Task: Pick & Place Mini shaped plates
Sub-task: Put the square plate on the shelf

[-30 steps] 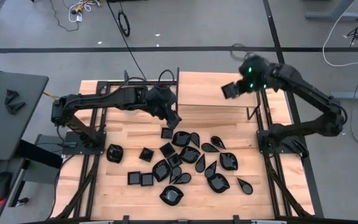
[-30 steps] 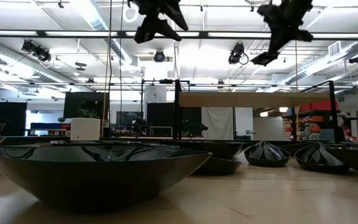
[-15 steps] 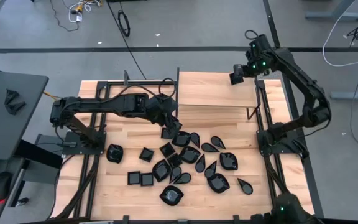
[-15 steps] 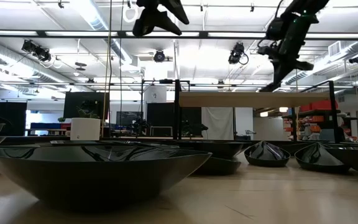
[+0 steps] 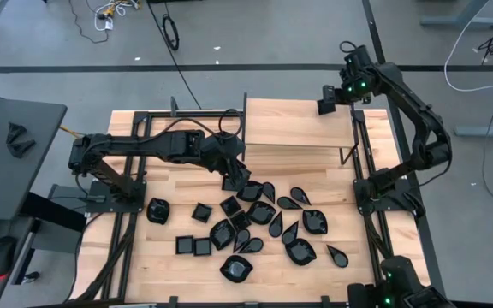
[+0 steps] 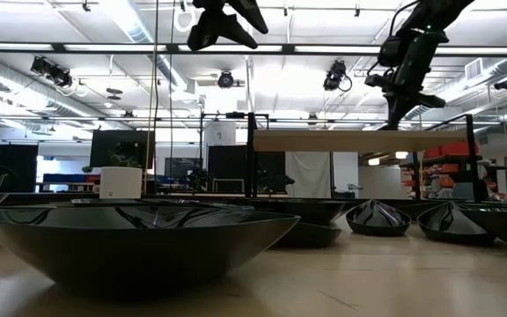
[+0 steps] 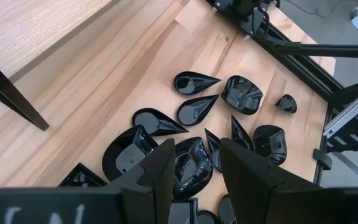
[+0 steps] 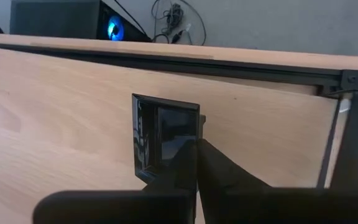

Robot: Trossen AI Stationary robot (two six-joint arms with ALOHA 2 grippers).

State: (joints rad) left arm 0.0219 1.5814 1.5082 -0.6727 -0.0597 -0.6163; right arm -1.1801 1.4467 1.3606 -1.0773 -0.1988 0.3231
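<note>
Several glossy black mini shaped plates, teardrop, square and rounded, lie on the wooden table, spread across its near half. My left gripper hangs open above the far edge of this cluster; its fingers frame a rounded plate below without touching it. My right gripper is shut on a square plate above the far right corner of the raised wooden shelf. In the low view, my right gripper hangs above the shelf board. My right gripper pinches the square plate by its rim, at one side, between its two shut fingers. The fingers slant steeply down from above. The plate stands on edge in the hold, its hollow side toward the wrist camera, touching the shelf board below.
The shelf rests on thin black legs over the table's far half. Black frame rails run along the table's right and left sides. A small white pot stands beyond the table's far side. Bare wood lies to the left of the plates.
My right gripper has swung toward the table's far right corner and sunk lower, rolling its wrist, with the square plate still in its fingers. My left gripper has shifted slightly toward the near edge over the plates and stayed open.
</note>
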